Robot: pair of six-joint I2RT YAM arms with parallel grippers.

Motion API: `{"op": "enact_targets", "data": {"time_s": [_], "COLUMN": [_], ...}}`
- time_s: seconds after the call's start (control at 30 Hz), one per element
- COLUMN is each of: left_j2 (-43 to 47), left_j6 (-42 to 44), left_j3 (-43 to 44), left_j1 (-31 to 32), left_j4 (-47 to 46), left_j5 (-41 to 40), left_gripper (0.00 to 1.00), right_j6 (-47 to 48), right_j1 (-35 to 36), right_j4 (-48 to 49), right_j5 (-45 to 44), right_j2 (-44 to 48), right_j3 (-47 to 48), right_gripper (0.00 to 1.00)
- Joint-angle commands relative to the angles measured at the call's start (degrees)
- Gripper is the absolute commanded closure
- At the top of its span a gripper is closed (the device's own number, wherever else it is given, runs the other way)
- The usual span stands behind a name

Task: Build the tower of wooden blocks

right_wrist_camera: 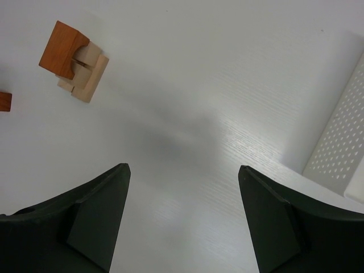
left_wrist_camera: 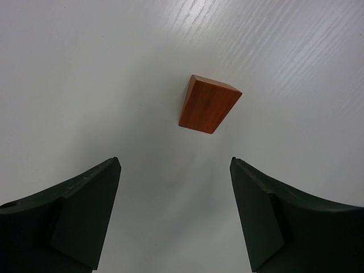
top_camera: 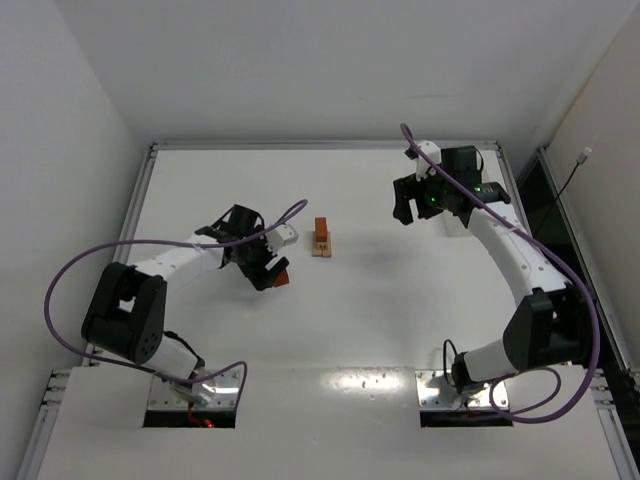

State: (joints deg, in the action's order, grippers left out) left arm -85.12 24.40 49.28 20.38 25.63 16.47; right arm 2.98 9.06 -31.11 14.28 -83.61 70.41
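Tower (top_camera: 321, 238) stands near the middle of the bench (top_camera: 400, 310): a reddish-brown block atop pale tan pieces, low. Loose reddish-brown block (left_wrist_camera: 209, 104) lies on the bench just ahead of my left gripper (left_wrist_camera: 175, 161), beyond the fingertips, untouched. Left gripper released, jaws apart, nothing between. My right gripper (right_wrist_camera: 183, 166) hangs over the bench well right of the tower, likewise spread, empty. White perforated tray (right_wrist_camera: 341, 142) beside it.

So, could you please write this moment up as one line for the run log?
left gripper: open, over red block | right gripper: open, empty, away from tower | tower: partly built
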Motion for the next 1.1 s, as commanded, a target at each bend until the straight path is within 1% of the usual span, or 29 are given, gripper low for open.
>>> {"op": "enact_targets", "data": {"time_s": [0.0,0.37,0.67,0.87,1.07], "left_j2": [-1.79,-7.86,-10.42,-11.65,-11.65], "left_j6": [3.89,5.74,6.8,7.85,8.38], "left_j3": [-0.15,4.95,8.46,9.0,9.0], "left_j1": [0.54,1.68,2.21,2.21,3.96], "left_j4": [-2.95,-1.73,-0.58,0.65,1.79], "left_j5": [1.2,2.95,4.1,4.62,5.77], "left_gripper": [0.25,0.26,0.26,0.26,0.27], "right_j6": [-0.35,-0.87,-0.87,-0.87,-0.87], "right_j1": [-0.89,-0.89,-0.89,-0.89,-0.89], "right_j4": [1.76,1.76,1.76,1.76,1.76], "right_j5": [1.71,2.24,1.71,1.71,1.71], "right_j2": [1.0,-0.06,-0.59,-1.11,-1.11], "right_j3": [0.16,0.69,0.69,1.22,1.22], "right_gripper": [0.26,0.26,0.26,0.26,0.26]}}
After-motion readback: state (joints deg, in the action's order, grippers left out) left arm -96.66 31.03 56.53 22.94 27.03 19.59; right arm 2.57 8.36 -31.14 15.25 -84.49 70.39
